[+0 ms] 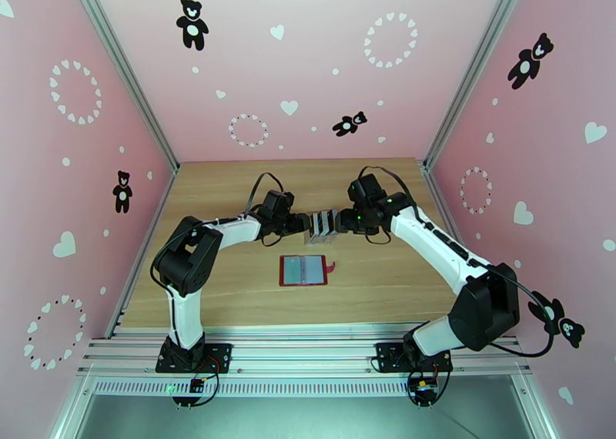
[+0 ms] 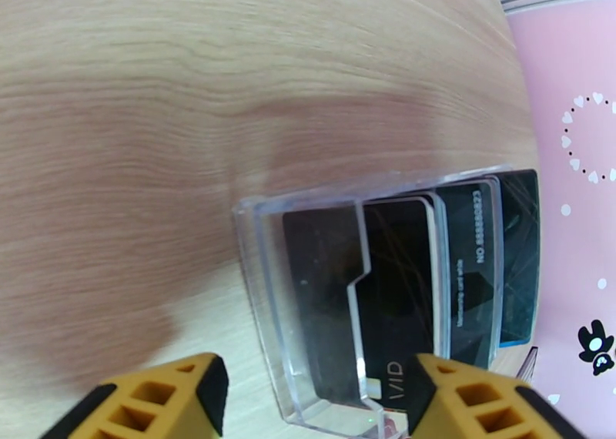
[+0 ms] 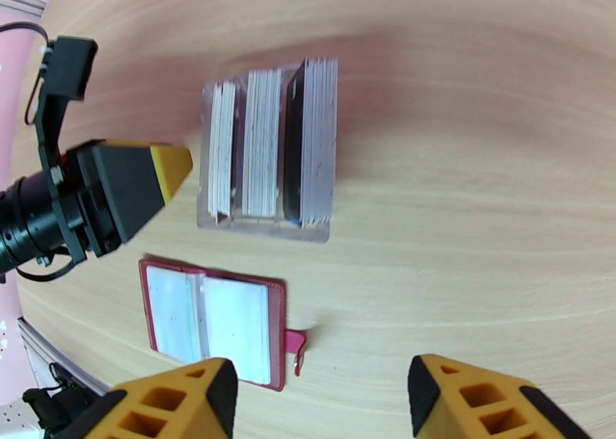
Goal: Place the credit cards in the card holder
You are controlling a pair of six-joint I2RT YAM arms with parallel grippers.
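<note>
1. Left gripper: jaws apart, empty, at the clear rack.
2. Right gripper: jaws apart, empty.
3. Credit cards stand upright in the rack; card holder lies open near it.

White arm links join bulky black joints, trailing black cables, ending in yellow, black-padded fingers.

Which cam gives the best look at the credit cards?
Left wrist: the credit cards stand close up, faces and print visible through the clear rack. Right wrist shows them edge-on in three rows; top external shows them small and distant.
</note>
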